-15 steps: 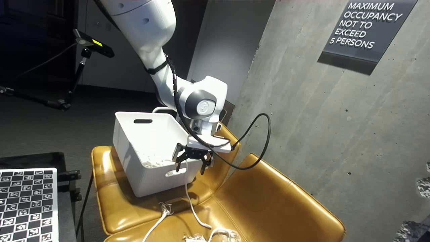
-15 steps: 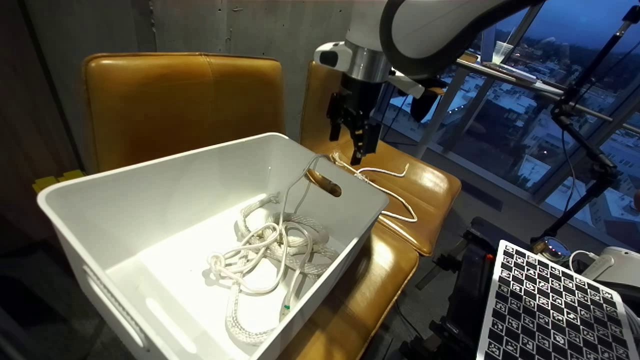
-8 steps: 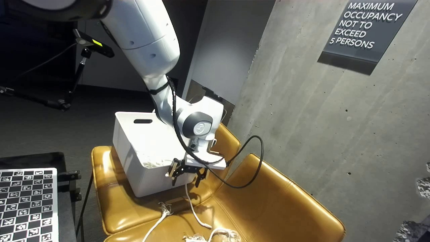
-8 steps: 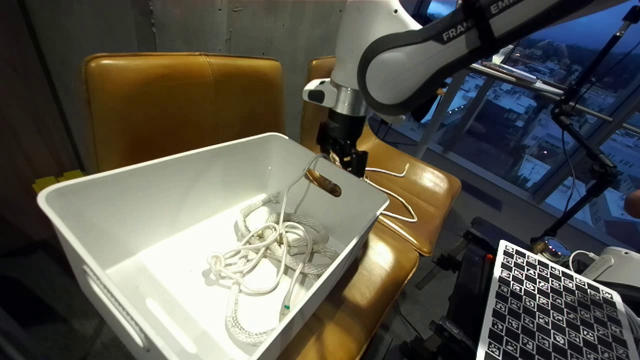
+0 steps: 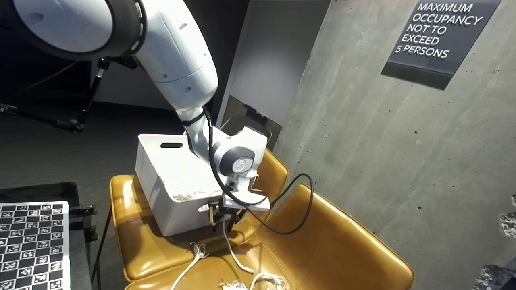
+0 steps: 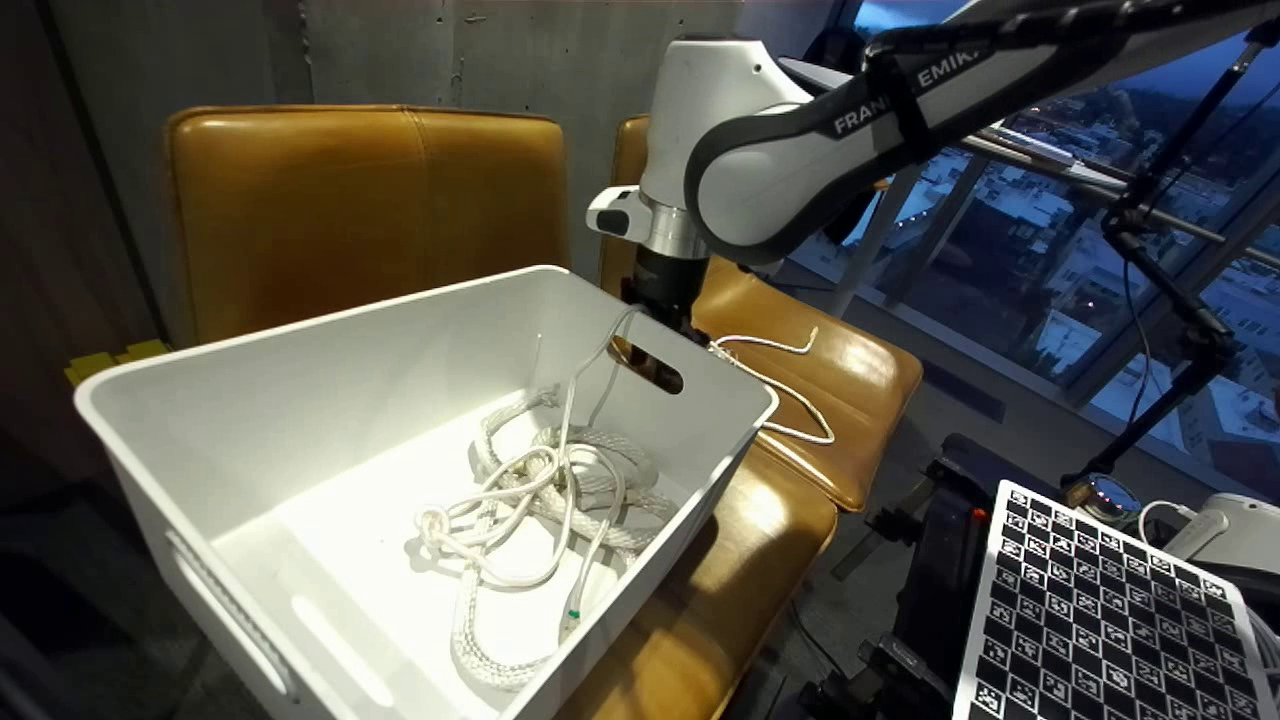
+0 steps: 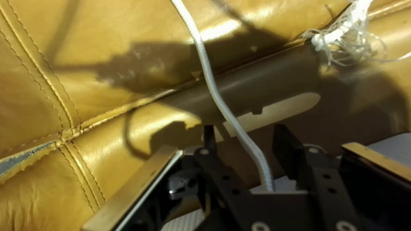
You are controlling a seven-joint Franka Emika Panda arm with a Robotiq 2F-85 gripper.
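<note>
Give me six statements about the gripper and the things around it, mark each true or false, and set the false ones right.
1. The white cord runs between the jaws of the gripper. True.
2. Braided rope lies inside the white bin. True.
3. The gripper's jaws are shut tight on the white cord. False: they stand apart, with a gap on either side of it.
4. The white bin stands on the floor. False: it stands on a tan chair.
5. The wall sign gives a limit of 5 persons. True.
6. The white cord lies wholly inside the white bin. False: part of it hangs outside, over the rim.
</note>
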